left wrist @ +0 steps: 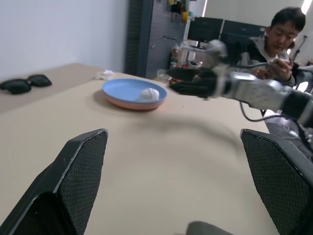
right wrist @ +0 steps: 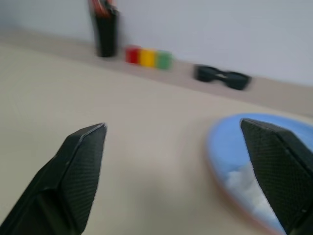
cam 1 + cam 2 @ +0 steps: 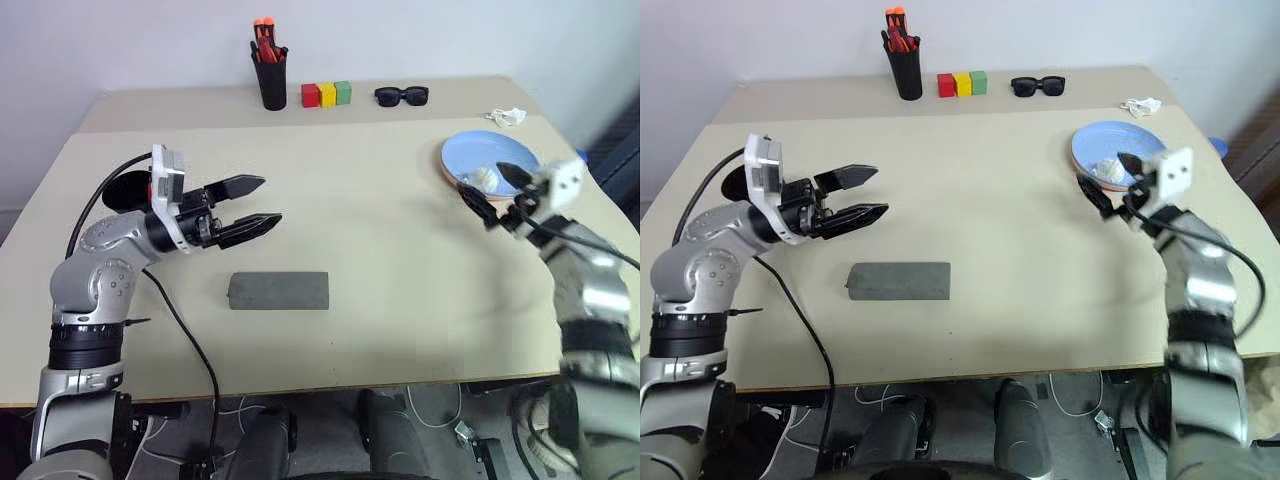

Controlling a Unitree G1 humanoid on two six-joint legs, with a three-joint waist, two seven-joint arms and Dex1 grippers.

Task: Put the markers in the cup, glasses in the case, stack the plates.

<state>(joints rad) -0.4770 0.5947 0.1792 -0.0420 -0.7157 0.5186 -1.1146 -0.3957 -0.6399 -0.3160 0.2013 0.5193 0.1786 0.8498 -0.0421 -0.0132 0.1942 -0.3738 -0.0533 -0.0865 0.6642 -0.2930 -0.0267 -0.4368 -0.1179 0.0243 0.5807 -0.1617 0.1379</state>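
Observation:
The light blue plate (image 3: 490,152) lies on the salmon pink plate (image 1: 133,104) at the table's far right, with a white crumpled wad (image 1: 149,94) on top. My right gripper (image 3: 484,182) hovers open at the plates' near edge, nothing between its fingers. My left gripper (image 3: 270,199) is open and empty above the table's left half, pointing right. The grey case (image 3: 278,290) lies shut on the table in front of it. The wide black cup (image 3: 122,190) sits behind my left arm, partly hidden. The markers and the glasses are at the back edge.
At the back edge stand a tall black cup of orange pens (image 3: 270,78), three coloured blocks (image 3: 327,95) and black sunglasses (image 3: 401,95). A small white crumpled thing (image 3: 508,115) lies beyond the plates. A person (image 1: 283,34) sits past the table's right side.

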